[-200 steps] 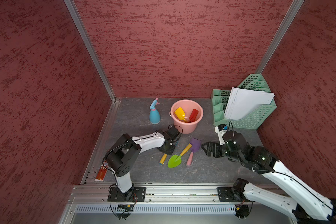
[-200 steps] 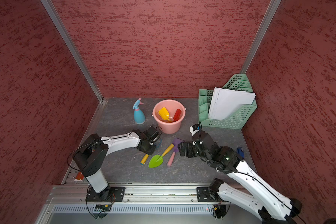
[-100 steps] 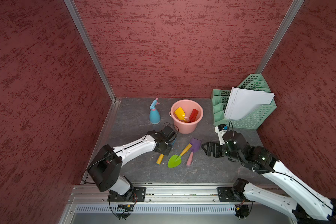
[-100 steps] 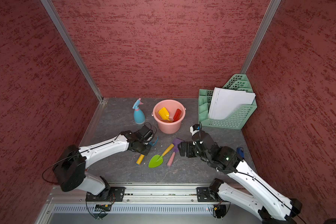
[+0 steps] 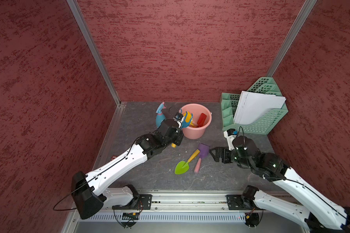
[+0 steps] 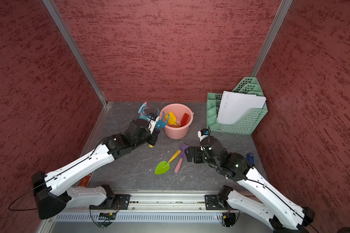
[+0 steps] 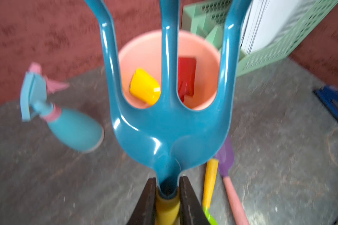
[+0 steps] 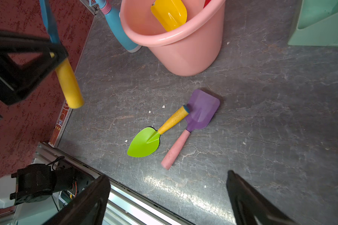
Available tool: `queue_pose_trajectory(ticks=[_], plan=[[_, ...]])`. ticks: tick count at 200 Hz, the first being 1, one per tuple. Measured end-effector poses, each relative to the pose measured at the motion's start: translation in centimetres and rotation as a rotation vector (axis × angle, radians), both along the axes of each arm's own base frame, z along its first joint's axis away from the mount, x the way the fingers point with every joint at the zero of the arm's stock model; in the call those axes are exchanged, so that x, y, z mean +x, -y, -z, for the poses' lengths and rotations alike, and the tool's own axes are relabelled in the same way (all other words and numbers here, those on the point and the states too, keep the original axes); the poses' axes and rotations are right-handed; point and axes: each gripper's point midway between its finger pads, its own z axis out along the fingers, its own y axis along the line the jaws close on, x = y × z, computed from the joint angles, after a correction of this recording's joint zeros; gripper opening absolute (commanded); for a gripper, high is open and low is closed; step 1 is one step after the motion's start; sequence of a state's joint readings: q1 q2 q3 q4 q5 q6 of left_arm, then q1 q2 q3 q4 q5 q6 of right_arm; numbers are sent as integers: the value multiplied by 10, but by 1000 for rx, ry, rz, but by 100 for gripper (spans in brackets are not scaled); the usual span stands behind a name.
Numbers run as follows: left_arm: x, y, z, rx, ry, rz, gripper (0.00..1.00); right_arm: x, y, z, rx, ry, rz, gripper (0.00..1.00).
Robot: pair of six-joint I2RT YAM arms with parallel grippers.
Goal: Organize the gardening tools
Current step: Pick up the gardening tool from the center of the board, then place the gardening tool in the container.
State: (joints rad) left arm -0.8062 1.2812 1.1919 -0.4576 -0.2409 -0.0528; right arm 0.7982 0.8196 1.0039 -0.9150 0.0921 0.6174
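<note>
The left gripper (image 7: 167,187) was clamped on the yellow handle of the fork (image 7: 168,132), right at the neck below its blue head. That grip left the rest of the handle sticking out free behind the jaws, clear of the table (image 8: 281,97). The three tines pointed up and toward the bucket (image 7: 144,50), and in both top views the fork head sat at the bucket's rim, on the side where the spray bottle (image 7: 74,130) stood. The fork looked to be on its way in, raised high enough to clear the pink wall.

Inside the bucket, the scoop (image 7: 143,86) and the red trowel (image 7: 186,76) leaned against the wall, apparently sorted already. The spray bottle stood upright just beside the bucket, outside it.

In front of the bucket, on the robot's side, the green trowel (image 8: 143,143) and the spade (image 8: 201,111) lay flat on the table, the trowel's handle tip touching the spade's blade. The right gripper (image 8: 167,175) hovered near them with its jaws wide and empty, probably waiting to take one of them.

The file rack (image 5: 259,125) stood on the bucket's far side from the bottle, holding white sheets.
</note>
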Motion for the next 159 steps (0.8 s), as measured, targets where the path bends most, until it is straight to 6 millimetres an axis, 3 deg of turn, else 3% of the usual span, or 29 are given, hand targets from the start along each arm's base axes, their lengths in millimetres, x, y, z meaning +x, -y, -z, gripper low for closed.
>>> queue_pose_trajectory(ticks=[30, 65, 113, 159], plan=[[56, 42, -39, -92, 155, 31, 0, 1, -1, 4, 4, 2, 1, 98], [120, 74, -52, -173, 265, 45, 0, 4, -4, 10, -2, -5, 3, 98], [170, 87, -20, -219, 315, 40, 0, 14, -13, 12, 3, 2, 7, 99], [185, 77, 20, -240, 313, 7, 0, 31, -19, 22, -21, -7, 22, 98]])
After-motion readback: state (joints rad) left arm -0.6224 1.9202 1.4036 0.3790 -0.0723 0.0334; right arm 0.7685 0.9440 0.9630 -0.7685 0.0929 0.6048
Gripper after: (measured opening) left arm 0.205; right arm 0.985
